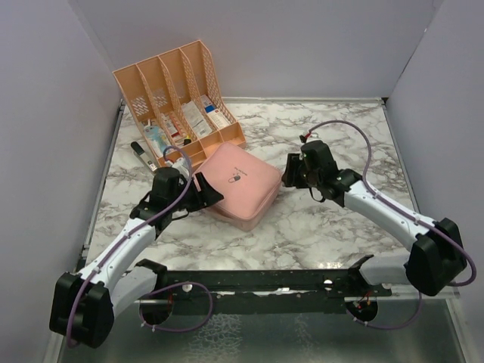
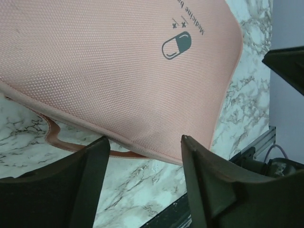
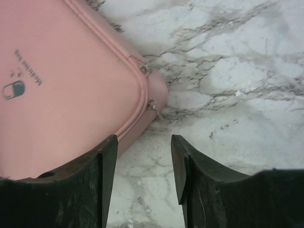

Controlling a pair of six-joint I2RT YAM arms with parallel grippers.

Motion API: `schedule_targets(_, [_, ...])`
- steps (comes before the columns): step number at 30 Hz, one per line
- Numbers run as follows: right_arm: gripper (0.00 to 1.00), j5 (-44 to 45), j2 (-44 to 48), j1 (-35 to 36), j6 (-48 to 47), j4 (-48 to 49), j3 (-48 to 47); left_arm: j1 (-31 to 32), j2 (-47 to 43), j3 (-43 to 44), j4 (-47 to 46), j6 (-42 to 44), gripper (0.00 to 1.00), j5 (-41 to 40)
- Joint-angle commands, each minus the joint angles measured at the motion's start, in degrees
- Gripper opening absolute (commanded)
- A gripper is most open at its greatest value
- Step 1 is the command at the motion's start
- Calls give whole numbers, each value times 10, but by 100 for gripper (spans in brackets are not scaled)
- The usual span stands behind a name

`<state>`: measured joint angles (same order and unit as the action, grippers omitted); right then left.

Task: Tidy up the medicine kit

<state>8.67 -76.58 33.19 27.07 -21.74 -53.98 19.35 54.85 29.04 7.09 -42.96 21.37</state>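
The medicine kit (image 1: pixel 240 184), a flat pink case with a pill logo (image 2: pixel 176 45) on its lid, lies in the middle of the marble table. My left gripper (image 1: pixel 208 198) is at its near-left edge, jaws open. In the left wrist view the kit's lid rim (image 2: pixel 142 154) lies just beyond the open left gripper (image 2: pixel 144 138), and a darker pink strip (image 2: pixel 61 142) shows under the rim. My right gripper (image 1: pixel 290 175) is open at the kit's right corner. In the right wrist view the zip pulls (image 3: pixel 151 105) sit just ahead of the right gripper (image 3: pixel 143 138), which has only marble between its fingers.
A peach slotted organizer (image 1: pixel 178 94) holding boxes and tubes stands at the back left, close behind the kit. A small black and white item (image 1: pixel 142 155) lies on the table beside it. Grey walls close in three sides. A black rail (image 1: pixel 265 283) runs along the near edge.
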Motion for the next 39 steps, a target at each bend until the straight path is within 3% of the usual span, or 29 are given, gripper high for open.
schedule_targets(1, [51, -103, 47, -1, 59, -16, 28, 0, -6, 61, 29, 51, 68, -61])
schedule_targets(7, [53, -243, 64, -1, 147, 85, 84, 0, -10, 104, 74, 87, 81, -130])
schedule_targets(11, [53, -261, 40, 0, 203, 111, 103, 0, -11, 111, 77, 87, 88, -136])
schedule_targets(25, [49, -286, -28, 0, 223, 188, 131, 0, -29, 94, 80, 73, 90, -138])
schedule_targets(27, [44, -277, -32, 0, 221, 179, 130, -1, -32, 95, 81, 75, 90, -138])
schedule_targets(30, [18, -229, -29, 0, 199, 136, 121, -1, -37, 95, 86, 76, 90, -143])
schedule_targets(32, [7, -177, -26, 0, 171, 97, 109, 0, -40, 94, 89, 76, 90, -148])
schedule_targets(37, [1, -56, -25, -1, 74, 18, 75, 0, -38, 83, 91, 66, 90, -161])
schedule_targets(39, [1, -9, -26, -1, 45, -5, 61, 0, -33, 53, 38, 42, 90, -155])
